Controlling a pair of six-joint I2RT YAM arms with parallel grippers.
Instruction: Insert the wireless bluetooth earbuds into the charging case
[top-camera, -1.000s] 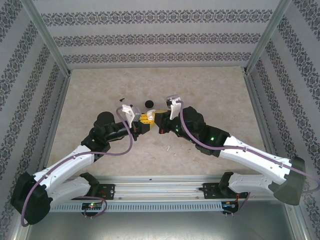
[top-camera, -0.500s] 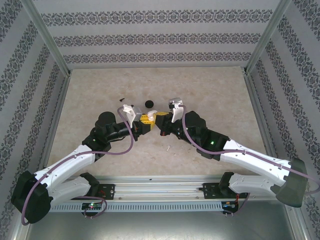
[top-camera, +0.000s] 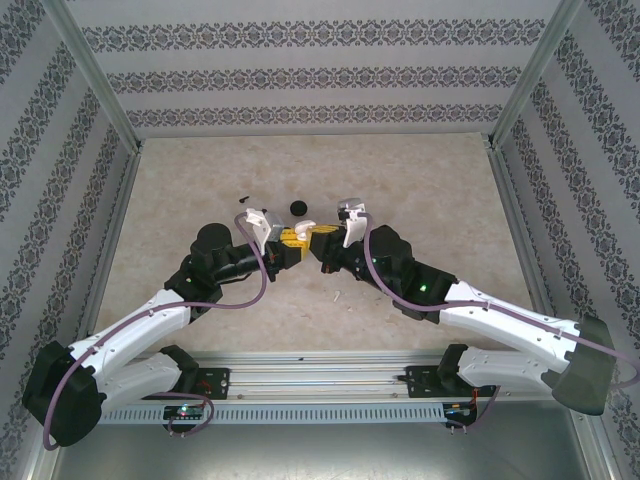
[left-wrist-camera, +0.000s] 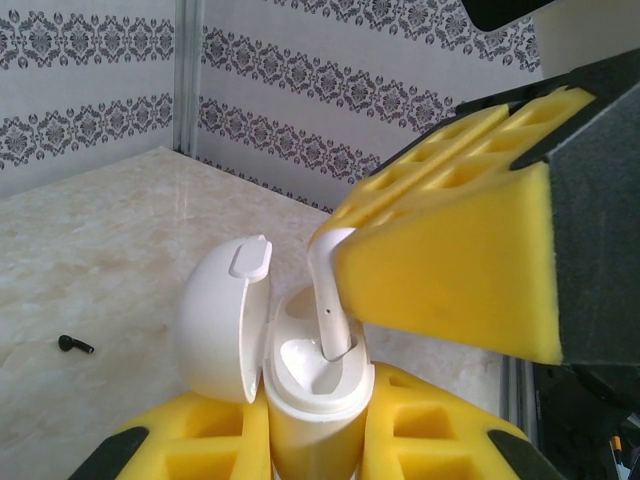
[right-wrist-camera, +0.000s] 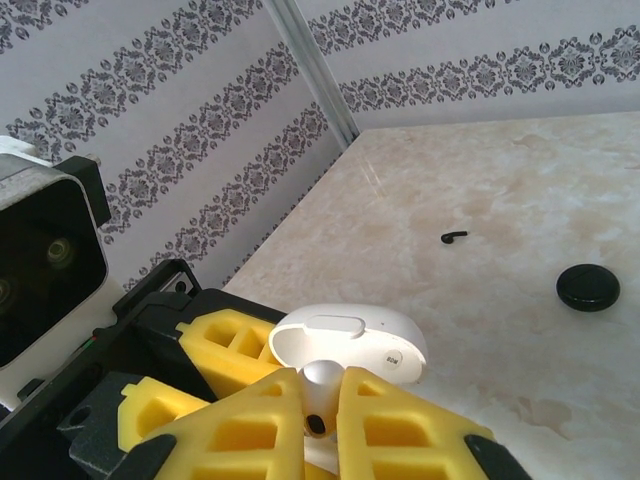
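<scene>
- Left gripper (left-wrist-camera: 310, 432): yellow foam pads clamped on the lower body of the charging case (left-wrist-camera: 310, 395), which stands upright between them near the middle of the table (top-camera: 430, 190).
- Charging case: lid (left-wrist-camera: 215, 330) swung open to 1 side, leaving the inner well exposed.
- Right gripper (right-wrist-camera: 322, 420): pads pressed onto 1 earbud (right-wrist-camera: 320, 385), poised directly over the case mouth and meeting the left gripper from the right.
- Earbud: stem pointing down, tip inside the well, head between the right pads.
- Second earbud (top-camera: 337, 296): lying on the table just near of the 2 grippers, apart from both.
- Black disc (top-camera: 297, 207) and small black piece (top-camera: 243, 198): on the table, far of the grippers.
</scene>
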